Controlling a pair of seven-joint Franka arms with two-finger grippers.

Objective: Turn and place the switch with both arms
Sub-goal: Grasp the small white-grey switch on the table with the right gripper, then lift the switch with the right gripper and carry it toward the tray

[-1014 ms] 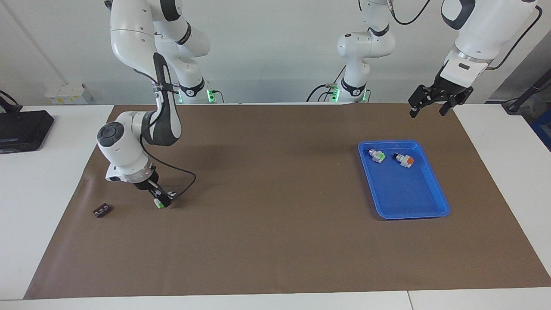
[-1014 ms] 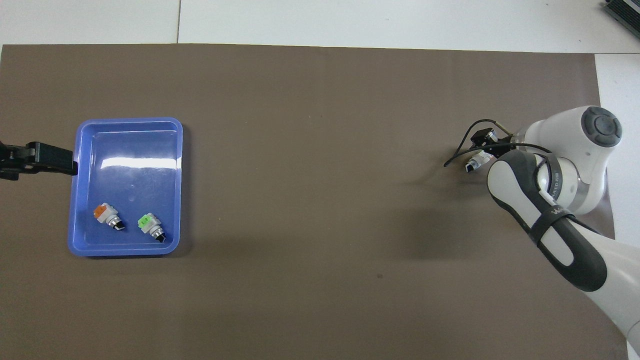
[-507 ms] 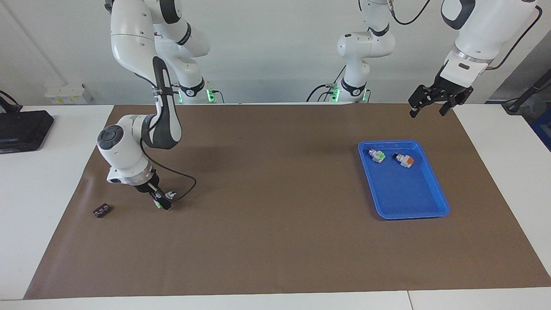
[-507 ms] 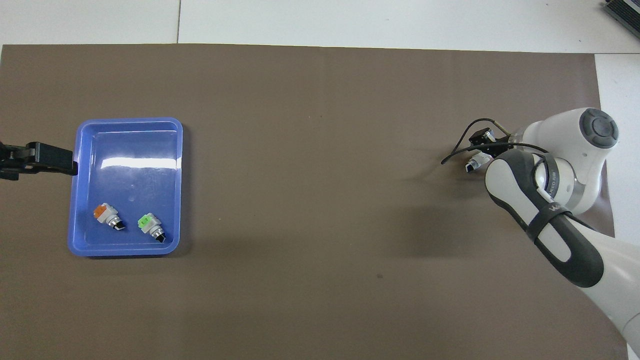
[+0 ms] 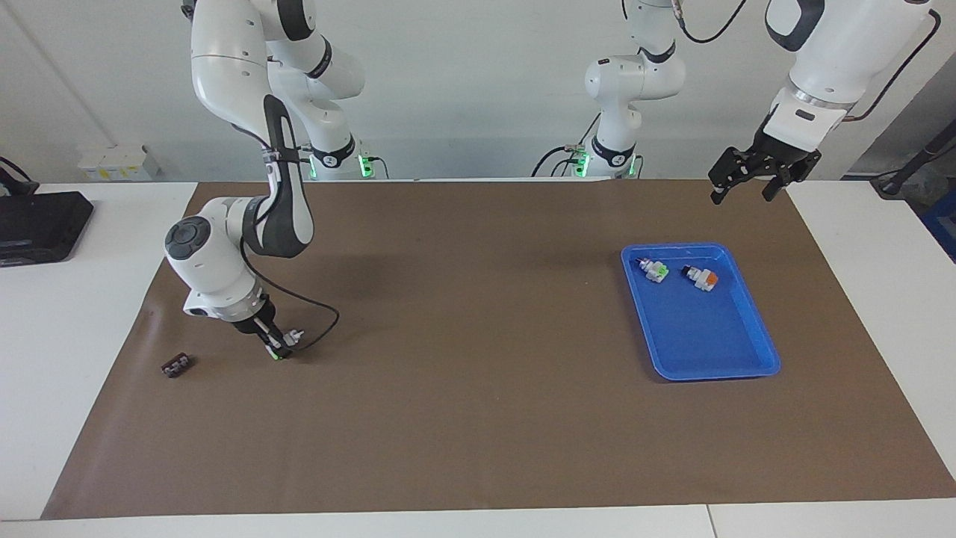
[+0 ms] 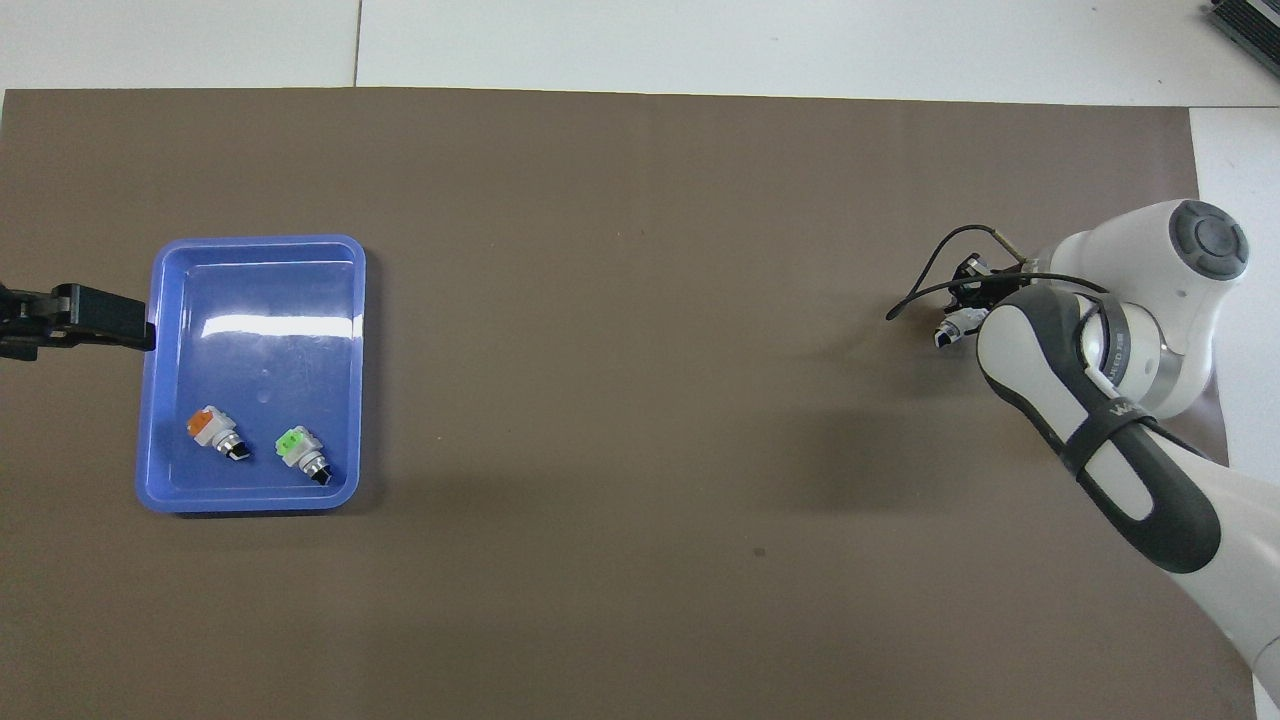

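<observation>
My right gripper (image 5: 275, 345) reaches down to the brown mat at the right arm's end of the table and is shut on the switch (image 5: 278, 353). The switch's green cap points away from the robots. In the overhead view its white body and black stem end (image 6: 948, 332) stick out from under the right wrist, which hides most of the right gripper (image 6: 968, 300). My left gripper (image 5: 743, 191) hangs open and empty, high over the middle of the mat's edge at the left arm's end. In the overhead view the left gripper (image 6: 80, 318) shows beside the tray.
A blue tray (image 5: 747, 365) lies toward the left arm's end and holds another green-capped switch (image 5: 656, 270) and an orange-capped switch (image 5: 702, 278). A small dark part (image 5: 177, 365) lies on the mat beside the right gripper. A black box (image 5: 37, 224) sits off the mat.
The right gripper's fingers have closed on the switch, and its wrist has shifted slightly. The left arm has not moved.
</observation>
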